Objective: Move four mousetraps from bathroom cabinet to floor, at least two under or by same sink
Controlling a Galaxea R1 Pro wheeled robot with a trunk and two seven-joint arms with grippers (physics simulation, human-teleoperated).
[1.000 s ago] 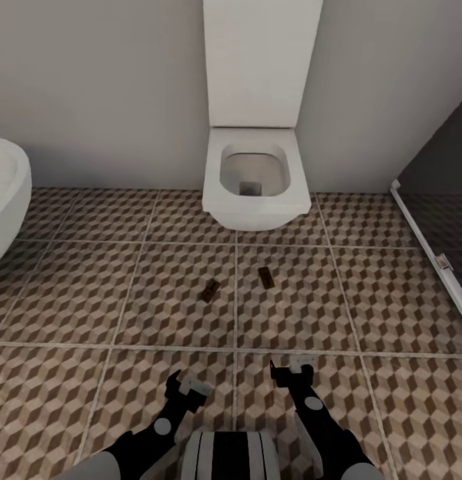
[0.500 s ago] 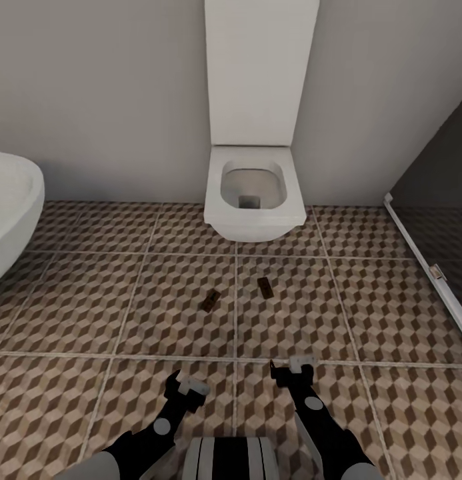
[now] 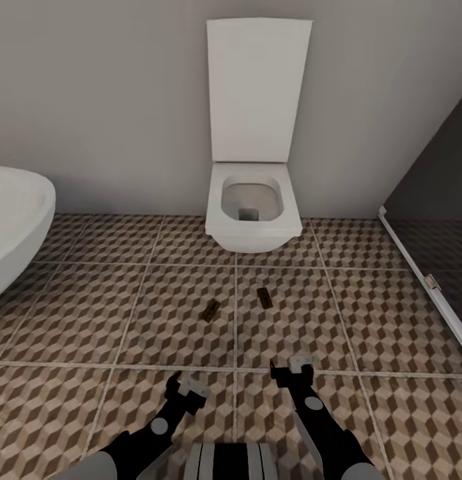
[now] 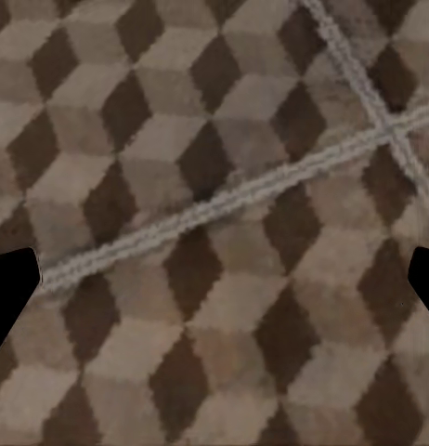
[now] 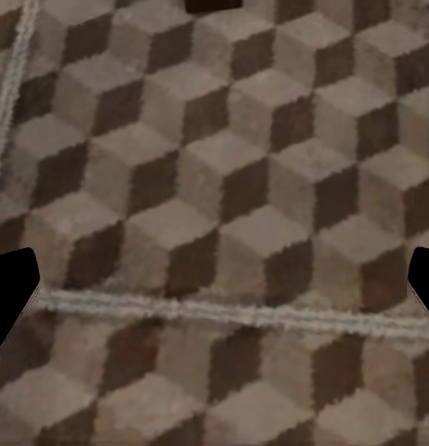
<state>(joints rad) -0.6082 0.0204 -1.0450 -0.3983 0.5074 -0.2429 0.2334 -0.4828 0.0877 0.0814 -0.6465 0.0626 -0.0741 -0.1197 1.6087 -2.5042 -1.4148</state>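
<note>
Two mousetraps lie flat on the bathroom floor in front of the toilet, one left of a grout line and one right of it. My left gripper and right gripper hover low over the tiles, nearer to me than the traps. Both are open with nothing between the fingers. In the left wrist view my gripper has cube-pattern tile and grout lines between its fingertips. The right wrist view of my gripper looks much the same. The cabinet and the sink are out of view.
A square white toilet with its lid up hangs on the grey wall straight ahead. An oval white bathtub curves in at the left. A dark shower screen with a white frame runs along the right.
The whole picture has shifted: the camera has drawn back, so the toilet and traps look smaller and more of the bathtub shows. Both grippers hold the same pose.
</note>
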